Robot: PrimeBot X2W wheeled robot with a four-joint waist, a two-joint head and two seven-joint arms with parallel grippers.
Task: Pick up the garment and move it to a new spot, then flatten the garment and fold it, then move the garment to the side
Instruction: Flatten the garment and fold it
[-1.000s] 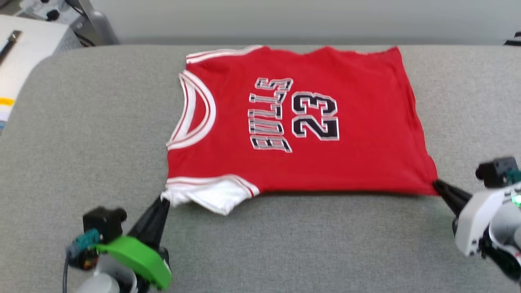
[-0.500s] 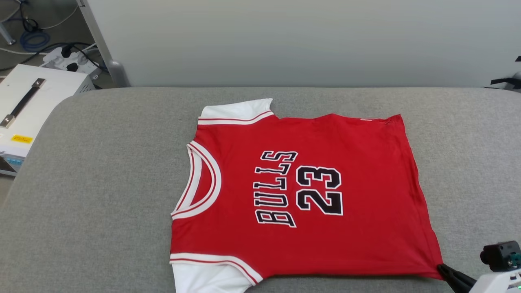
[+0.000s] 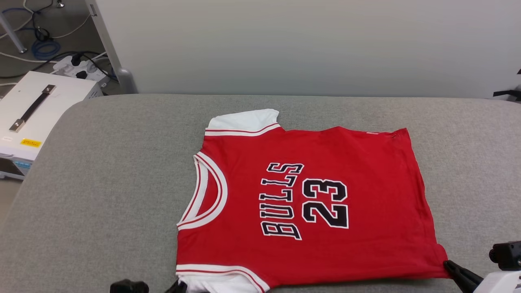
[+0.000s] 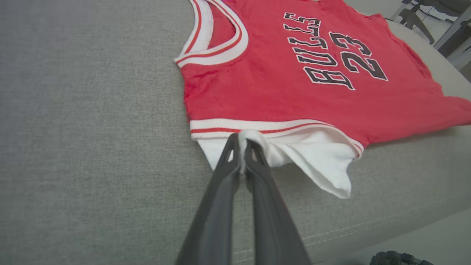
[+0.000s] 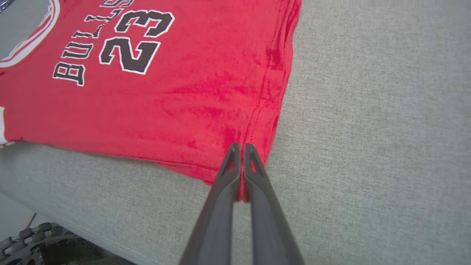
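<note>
The garment (image 3: 325,203), a red jersey with white sleeves and a black 23, lies spread flat on the grey padded table (image 3: 101,183), collar toward the left. My left gripper (image 4: 242,142) is shut on the near white sleeve (image 4: 316,158), pinching a small fold of it. In the head view that gripper (image 3: 179,287) just peeks in at the bottom edge. My right gripper (image 5: 241,148) is shut on the garment's (image 5: 165,103) near hem corner, seen in the head view (image 3: 447,265) at the lower right. The far sleeve (image 3: 244,121) lies flat.
A white box with a dark handle (image 3: 36,110) stands off the table's left end, with cables and a power strip (image 3: 77,67) on the floor behind. A pale wall (image 3: 305,44) runs behind the table. The table's near edge (image 5: 92,228) is close below the grippers.
The head camera has tilted up, so the whole picture has shifted down and both grippers have slid to the bottom edge. Both still hold the same sleeve and hem corner.
</note>
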